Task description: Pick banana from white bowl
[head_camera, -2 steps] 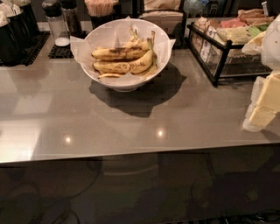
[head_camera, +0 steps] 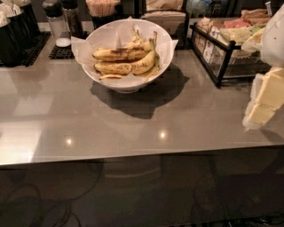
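At the right edge of the view, your gripper point(head_camera: 265, 96) hangs over the gray counter point(head_camera: 133, 128). It looks like pale yellow blocks with a white arm point(head_camera: 276, 37) above it. You cannot tell if it is spread or pressed together, and it holds nothing that you can see. Well apart from the gripper, to its left in the view and farther back, the white bowl point(head_camera: 116, 82) stands on the counter. It throws a dark shadow toward the gripper's side. Crinkly white paper point(head_camera: 80, 46) lines the bowl and sticks out past the rim. A few yellow bananas with brown spots lie inside, piled on each other. The banana point(head_camera: 128, 68) nearest the front curves gently, and its stem end points up on the side toward the gripper. The gripper touches no banana and not the bowl. Just behind the gripper, and a little to its left, is a black wire basket point(head_camera: 222, 56) with small packets point(head_camera: 236, 33) in it. Behind the bowl, far from the gripper, you can see a cup of sticks point(head_camera: 102, 9). Left of the cup, two shakers point(head_camera: 58, 24) stand on a black mat point(head_camera: 61, 52). Dark tubs point(head_camera: 13, 33) fill the far left corner.
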### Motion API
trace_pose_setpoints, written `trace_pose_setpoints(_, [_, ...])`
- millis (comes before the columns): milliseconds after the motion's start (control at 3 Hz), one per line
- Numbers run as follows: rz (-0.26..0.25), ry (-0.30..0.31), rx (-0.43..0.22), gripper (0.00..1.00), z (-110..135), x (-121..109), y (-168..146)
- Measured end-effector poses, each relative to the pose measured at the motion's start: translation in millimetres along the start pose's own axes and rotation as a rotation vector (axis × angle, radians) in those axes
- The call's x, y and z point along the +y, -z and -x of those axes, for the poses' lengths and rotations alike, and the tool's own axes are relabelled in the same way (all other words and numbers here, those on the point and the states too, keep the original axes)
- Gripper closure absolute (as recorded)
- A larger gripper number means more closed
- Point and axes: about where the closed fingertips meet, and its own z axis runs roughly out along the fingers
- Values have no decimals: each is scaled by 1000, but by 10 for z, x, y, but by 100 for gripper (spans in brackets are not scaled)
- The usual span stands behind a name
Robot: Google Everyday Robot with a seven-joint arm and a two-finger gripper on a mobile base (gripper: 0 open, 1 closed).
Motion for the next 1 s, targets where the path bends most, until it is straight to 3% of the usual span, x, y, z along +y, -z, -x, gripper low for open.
trace_pose_setpoints(333, [17, 51, -40, 0, 306, -231, -40])
trace_pose_setpoints(667, [60, 130, -123, 0, 814, -539, -121])
trace_pose_setpoints(1000, [23, 136, -150, 0, 922, -642, -21])
